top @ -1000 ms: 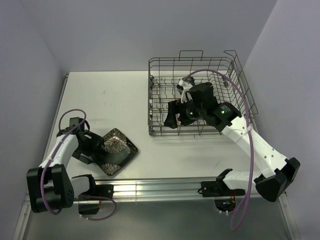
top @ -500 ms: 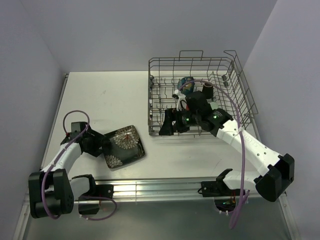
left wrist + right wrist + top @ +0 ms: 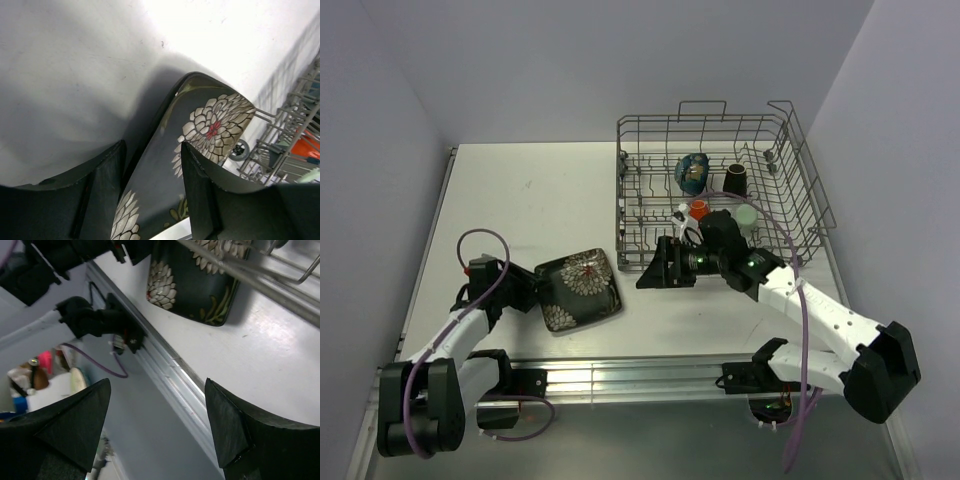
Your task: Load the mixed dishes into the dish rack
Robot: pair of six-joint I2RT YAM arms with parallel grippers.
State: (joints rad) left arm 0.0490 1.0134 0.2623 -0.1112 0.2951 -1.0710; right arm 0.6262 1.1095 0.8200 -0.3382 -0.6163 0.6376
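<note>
Two fingers (image 3: 102, 192) of the left gripper (image 3: 150, 200) stand partly apart, one on each side of the plate's (image 3: 210, 130) near rim. The rim sits in the gap, but I cannot tell if it is clamped or only straddled. The plate is tilted, with its gripper side up off the table (image 3: 540, 190). From above, the left gripper (image 3: 525, 290) is at the plate's (image 3: 582, 290) left edge. The plate lies left of the rack (image 3: 705, 118), near its front-left corner but outside it.

The right gripper (image 3: 157, 425) has its fingers (image 3: 75, 420) spread wide with nothing between them and touching nothing. From above, the right gripper (image 3: 650, 274) hangs well above the table just in front of the rack's front-left corner, pointing toward the plate and apart from it. Its camera sees the plate (image 3: 192, 280) past a rack wire (image 3: 240, 270).

Inside the rack, the bowl (image 3: 692, 172) and brown cup (image 3: 736, 178) sit toward the back. The orange cup (image 3: 699, 208) and green cup (image 3: 746, 216) are in the middle.
</note>
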